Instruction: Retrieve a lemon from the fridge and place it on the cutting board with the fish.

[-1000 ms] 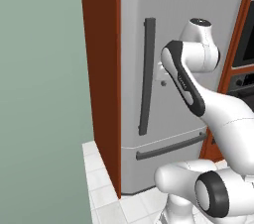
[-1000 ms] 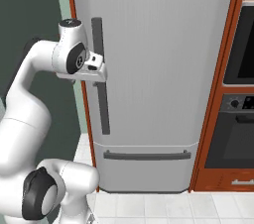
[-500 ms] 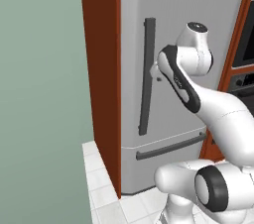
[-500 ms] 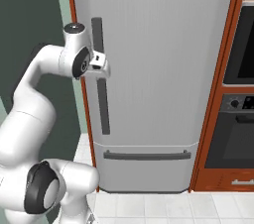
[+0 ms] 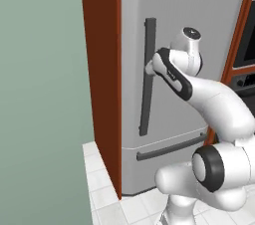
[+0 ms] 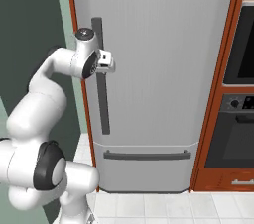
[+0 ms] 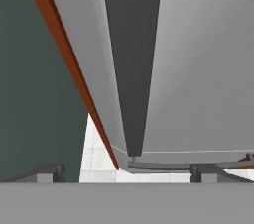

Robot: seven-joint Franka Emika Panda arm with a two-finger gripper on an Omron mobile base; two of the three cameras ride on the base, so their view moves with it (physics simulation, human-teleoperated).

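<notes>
Fridge (image 5: pixel 199 35) door is staying shut; lemon, board and fish are not yet reachable, so the step in hand, by my judgement, is getting a grip on the vertical bar handle (image 5: pixel 147 77).

Left base view: handle is running top-to-bottom along the door's left edge, long axis vertical. Gripper (image 5: pixel 149 66) is sitting at the handle's upper half, approaching from the right side w/ the wrist roughly horizontal. Contact vs. small gap: cannot tell here, arm is masking the fingers. Horizontal drawer handle (image 5: pixel 172 147) is lying well below.

Right base view: gripper (image 6: pixel 110 64) is overlapping the handle (image 6: pixel 101 99) approx. a third of the way down. Fingers are pointing into the door face. Oven stack (image 6: pixel 238 94) is standing to the right, well apart.

Hand view: dark handle (image 7: pixel 133 59) is running up the middle of the frame, lying between the two fingertips (image 7: pixel 47 172), which are standing wide apart, one on each side of the bar. Nothing is being held. Bar axis is lying square to the closing direction, so closing should pinch it across its width; the pull would then need to swing the door about the far hinge side.

Change vs. earlier frames: hand is moving in toward the door and slightly up the handle; opening is remaining at full width; fridge and base are not shifting.
</notes>
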